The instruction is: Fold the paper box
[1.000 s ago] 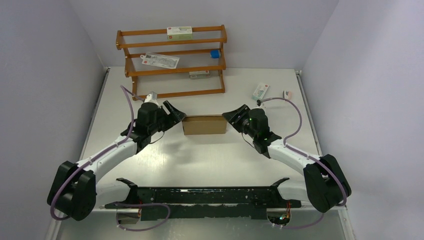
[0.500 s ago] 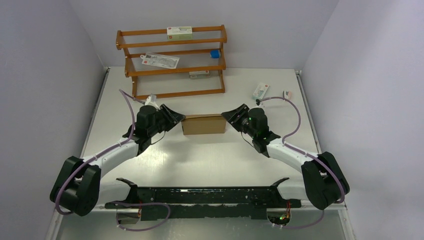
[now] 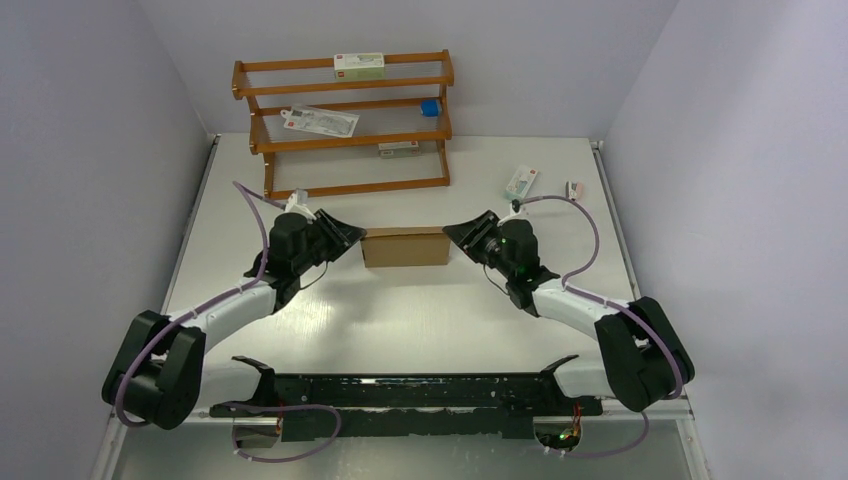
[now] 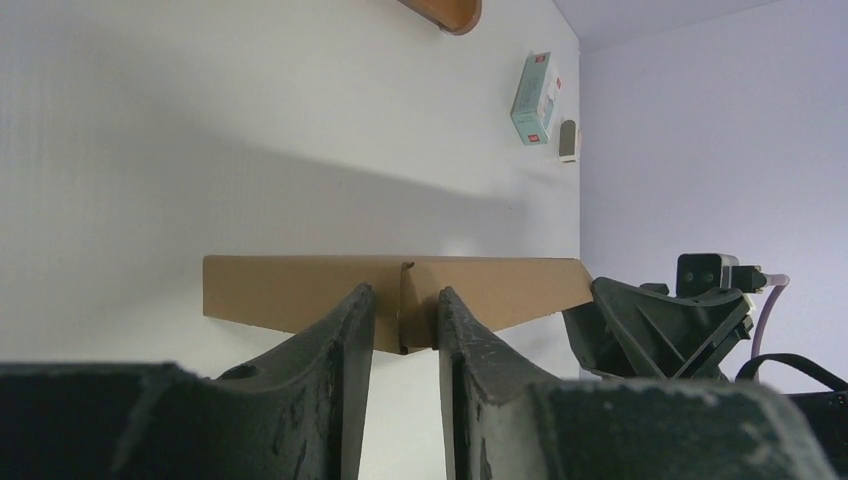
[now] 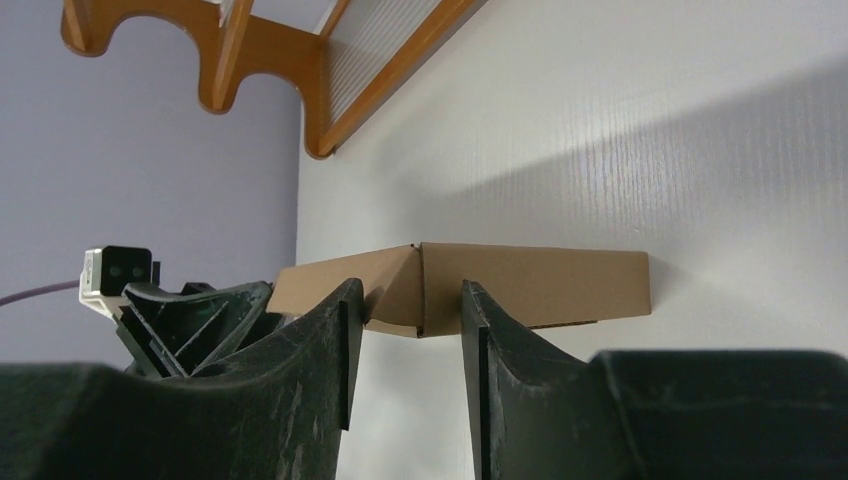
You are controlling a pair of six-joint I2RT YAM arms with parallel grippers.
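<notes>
The paper box point(image 3: 406, 248) is a closed, shallow brown cardboard box upright at the middle of the table. My left gripper point(image 3: 350, 237) is at its left end and my right gripper point(image 3: 457, 236) is at its right end. In the left wrist view the box point(image 4: 290, 290) lies just beyond the left gripper point(image 4: 405, 292), whose fingers stand a little apart around a corner seam with nothing held. In the right wrist view the box point(image 5: 550, 280) lies just beyond the right gripper point(image 5: 410, 285), which is open with a box corner in line with the gap.
A wooden rack point(image 3: 345, 125) with small cartons stands at the back left. A white-and-green carton point(image 3: 521, 181) and a small grey item point(image 3: 573, 187) lie at the back right. A black frame point(image 3: 400, 390) runs along the near edge.
Both grippers have edged in against the box's ends. The box has shifted slightly to the left.
</notes>
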